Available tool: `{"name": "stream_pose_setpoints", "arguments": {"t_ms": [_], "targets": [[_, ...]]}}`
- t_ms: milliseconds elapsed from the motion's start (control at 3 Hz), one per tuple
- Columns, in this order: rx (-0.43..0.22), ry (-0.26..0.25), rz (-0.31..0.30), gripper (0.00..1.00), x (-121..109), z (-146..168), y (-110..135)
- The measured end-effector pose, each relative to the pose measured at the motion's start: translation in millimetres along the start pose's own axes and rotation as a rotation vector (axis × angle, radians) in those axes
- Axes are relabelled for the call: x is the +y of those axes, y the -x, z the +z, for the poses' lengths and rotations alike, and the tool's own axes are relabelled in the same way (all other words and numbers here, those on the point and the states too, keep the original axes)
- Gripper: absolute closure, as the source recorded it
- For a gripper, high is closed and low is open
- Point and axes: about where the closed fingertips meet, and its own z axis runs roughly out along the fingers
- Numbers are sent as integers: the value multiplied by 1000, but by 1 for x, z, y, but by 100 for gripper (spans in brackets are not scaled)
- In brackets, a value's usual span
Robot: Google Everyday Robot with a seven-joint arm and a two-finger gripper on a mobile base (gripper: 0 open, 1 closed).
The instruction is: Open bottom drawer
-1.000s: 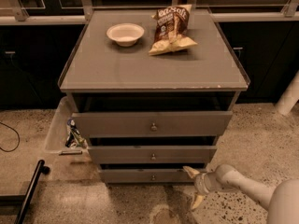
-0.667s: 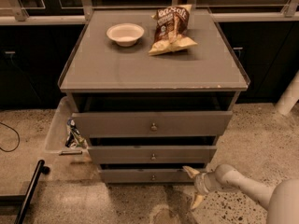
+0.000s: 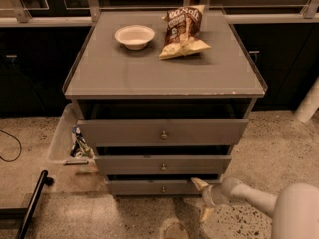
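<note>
The slim, grey, flat-fronted bottom drawer (image 3: 134, 187) is seen lowest in the grey cabinet (image 3: 164, 73). The pale two-finger gripper (image 3: 203, 199) is held spread open at the drawer's right end, its upper finger possibly touching the front.

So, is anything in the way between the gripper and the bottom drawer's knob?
Nothing visible. The gripper sits low by the right end of the bottom drawer, fingers spread, and the front between it and the knob is bare.
</note>
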Motion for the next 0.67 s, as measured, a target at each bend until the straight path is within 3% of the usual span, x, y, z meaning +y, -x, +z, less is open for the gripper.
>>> {"name": "stream_pose_setpoints", "arguments": {"t_ms": [667], "targets": [[85,-75,-45,0,-24,33,-24]]}}
